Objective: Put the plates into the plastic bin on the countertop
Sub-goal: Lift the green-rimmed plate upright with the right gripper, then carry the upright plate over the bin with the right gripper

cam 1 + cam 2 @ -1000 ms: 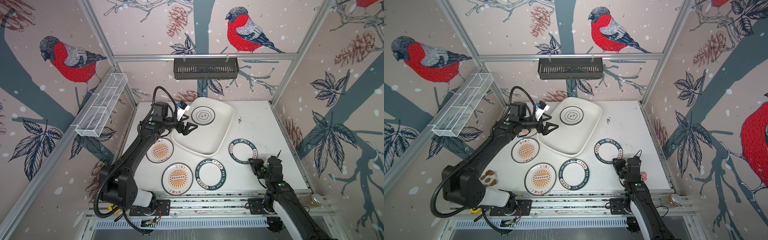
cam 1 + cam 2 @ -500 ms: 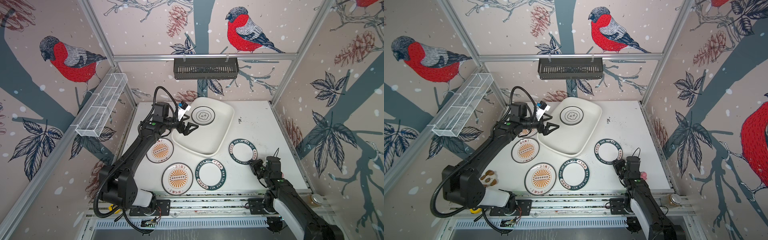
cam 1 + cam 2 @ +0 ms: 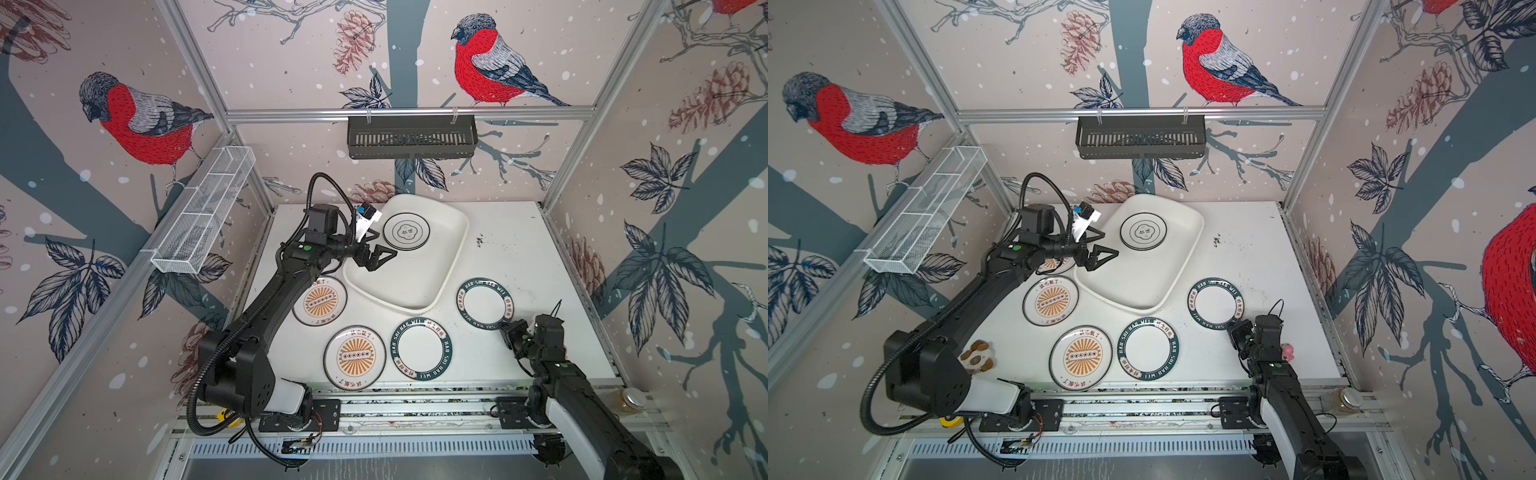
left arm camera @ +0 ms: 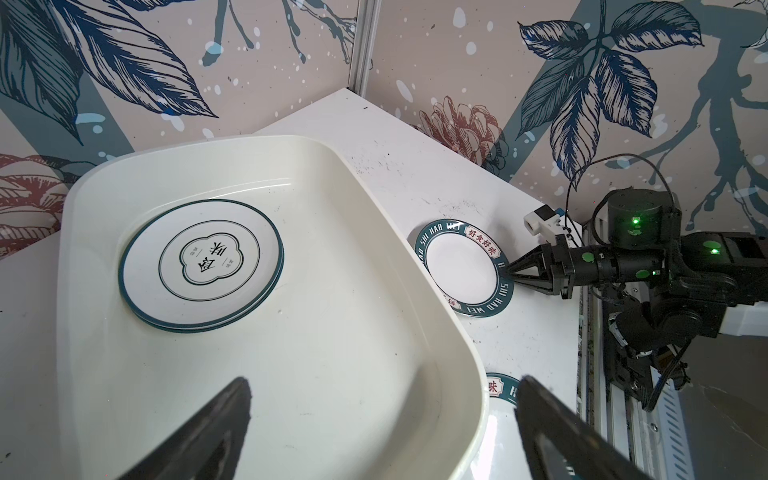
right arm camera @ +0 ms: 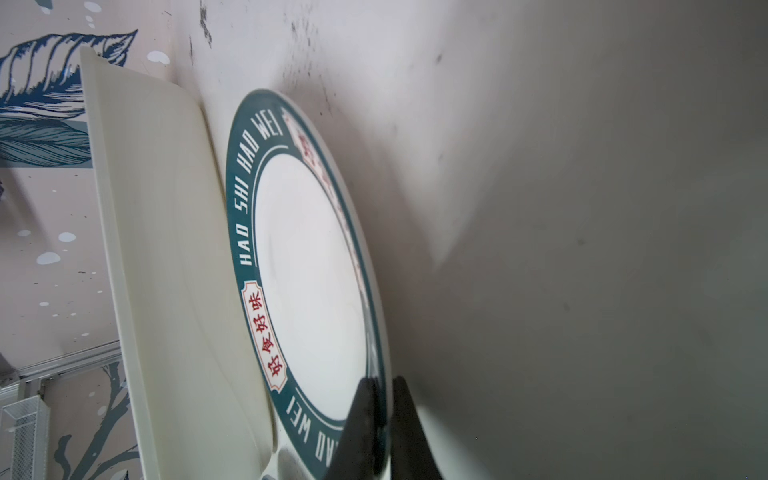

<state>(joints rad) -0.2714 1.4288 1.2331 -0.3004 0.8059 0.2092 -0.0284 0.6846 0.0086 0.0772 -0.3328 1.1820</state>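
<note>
Countertop (image 3: 519, 249): white, flecked.
Left gripper (image 3: 385, 244): jaws apart over plastic bin (image 3: 399, 282).
Right gripper (image 5: 382, 382): clamped on green-banded plate (image 5: 307, 270) rim.

Robot test cell, likely a lab — aluminium frame (image 3: 407, 111), bird-print wall panels (image 3: 137, 124), mounting rails (image 3: 415, 409)

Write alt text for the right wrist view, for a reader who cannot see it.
The right gripper is shut on the rim of a round white plate with a dark-green lettered band. The plate sits on the scuffed white countertop, close beside the wall of the shallow white plastic bin.
</note>
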